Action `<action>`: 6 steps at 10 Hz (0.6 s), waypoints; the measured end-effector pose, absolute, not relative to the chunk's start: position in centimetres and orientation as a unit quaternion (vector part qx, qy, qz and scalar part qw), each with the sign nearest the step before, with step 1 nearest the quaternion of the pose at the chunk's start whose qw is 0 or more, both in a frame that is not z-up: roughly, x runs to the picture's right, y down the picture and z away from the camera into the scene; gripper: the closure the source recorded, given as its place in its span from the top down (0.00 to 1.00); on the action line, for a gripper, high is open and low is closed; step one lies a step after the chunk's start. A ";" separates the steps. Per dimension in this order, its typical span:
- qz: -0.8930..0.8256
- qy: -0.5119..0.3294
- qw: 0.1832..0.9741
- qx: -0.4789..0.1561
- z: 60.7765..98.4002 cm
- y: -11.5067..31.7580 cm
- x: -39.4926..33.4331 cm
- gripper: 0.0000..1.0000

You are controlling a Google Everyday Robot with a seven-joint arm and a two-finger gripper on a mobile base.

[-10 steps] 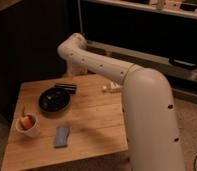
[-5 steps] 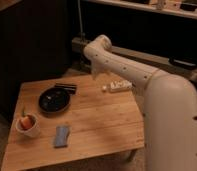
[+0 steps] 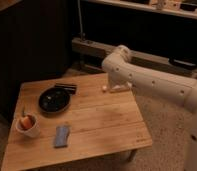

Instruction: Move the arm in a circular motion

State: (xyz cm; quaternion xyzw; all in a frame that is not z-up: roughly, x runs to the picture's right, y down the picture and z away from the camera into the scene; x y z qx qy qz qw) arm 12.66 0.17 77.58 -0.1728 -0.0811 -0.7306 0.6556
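The arm (image 3: pixel 157 87) occupies the right side of the frame as a thick, smooth, off-white tube, and its widest segment fills the lower right corner. From there a long segment dotted with small dark screw holes slants up and left toward the middle of the frame. It ends in a rounded joint just above centre, where the limb bends and points downward. The gripper (image 3: pixel 117 89) hangs below that bend, just right of centre, and only a pale sliver of it shows under the wrist.
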 end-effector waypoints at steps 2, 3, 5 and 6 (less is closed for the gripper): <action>-0.729 -0.083 0.658 -0.169 74.3 4.2 11.7 0.61; -0.729 -0.087 0.659 -0.164 72.9 6.1 10.7 0.61; -0.735 -0.099 0.654 -0.148 70.1 9.3 7.0 0.61; -0.739 -0.105 0.650 -0.141 69.0 10.4 5.6 0.61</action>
